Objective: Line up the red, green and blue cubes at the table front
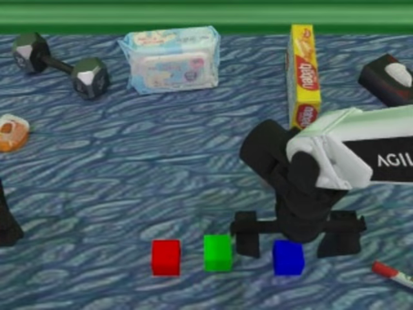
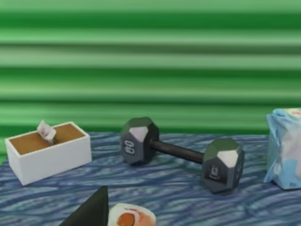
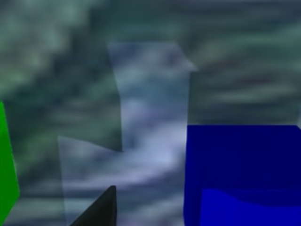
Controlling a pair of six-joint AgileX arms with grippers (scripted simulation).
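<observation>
Along the front strip of the blue-grey rippled table (image 1: 161,168), the three small glossy cubes already sit in a row: bright red cube (image 1: 166,257) on the left, bright green cube (image 1: 217,252) in the middle, deep blue cube (image 1: 288,258) on the right, each a bit apart from the next. The right gripper (image 1: 297,239) hangs just above and behind the blue one, fingers spread wide and clamped on nothing; one dark finger stands between green and blue, the other well out to the blue cube's right. My guess on handling: these look light, rigid and slick, so pinch flat opposite faces around mid-height, squarely, or they'll squirt out. The left arm (image 1: 8,223) is parked at the left edge, and I can't tell its finger state.
</observation>
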